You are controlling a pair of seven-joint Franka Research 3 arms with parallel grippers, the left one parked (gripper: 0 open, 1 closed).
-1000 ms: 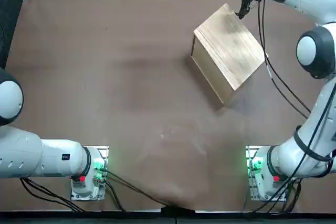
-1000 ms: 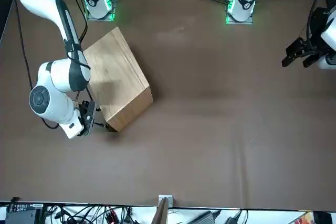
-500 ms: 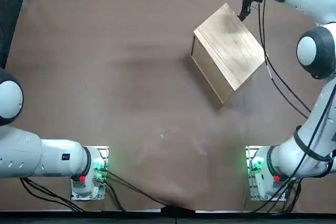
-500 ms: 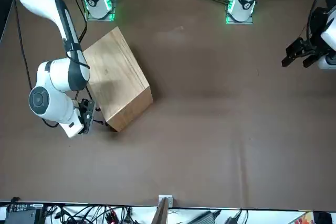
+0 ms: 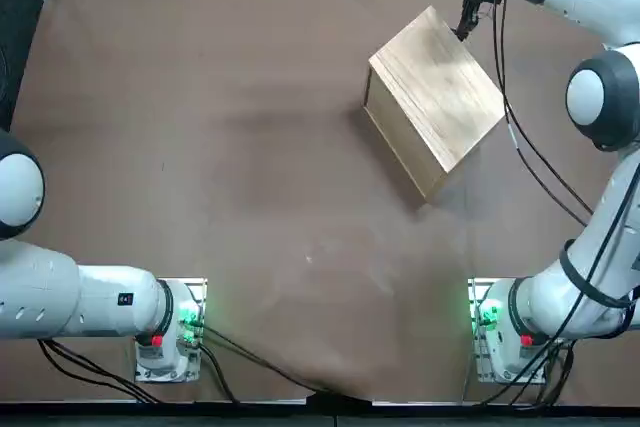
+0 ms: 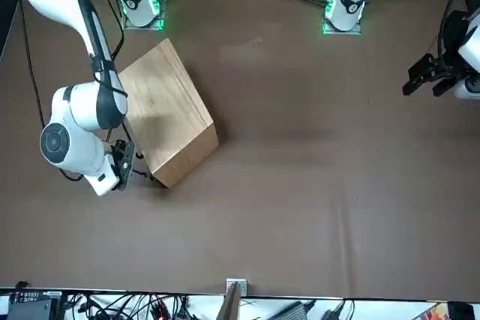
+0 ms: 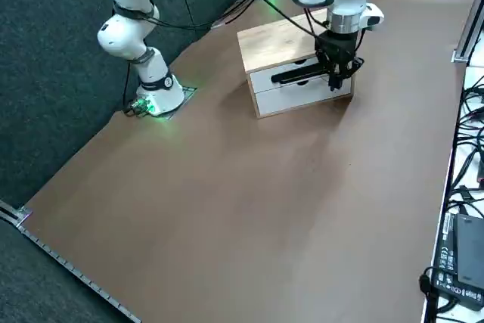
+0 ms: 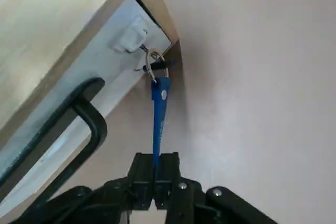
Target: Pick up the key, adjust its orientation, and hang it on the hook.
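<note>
While the right arm (image 5: 607,97) reaches around a pale wooden box (image 5: 440,97), its tool (image 8: 156,156) is at the box's drawer side, closed on the narrow end of a blue key (image 8: 159,111). The box sits at an angle on a brown desk (image 5: 240,167), toward the far edge and right of the middle as the robot faces it. Seen from the robot's right side, the box has two white drawer fronts (image 7: 302,94), one above the other, with small dark openings at their edges. In the wrist view, the key extends away from the closed fingertips toward a white hook (image 8: 134,35) mounted on a drawer front, near the box's corner. A metal ring (image 8: 149,66) passes through the key's wide end and lies right by the hook's tip; whether the ring is looped over it cannot be told. A short black piece (image 8: 159,65) shows at the ring. Also in the wrist view, a bent black bar (image 8: 97,121) stands out near the white front, apart from the key.
</note>
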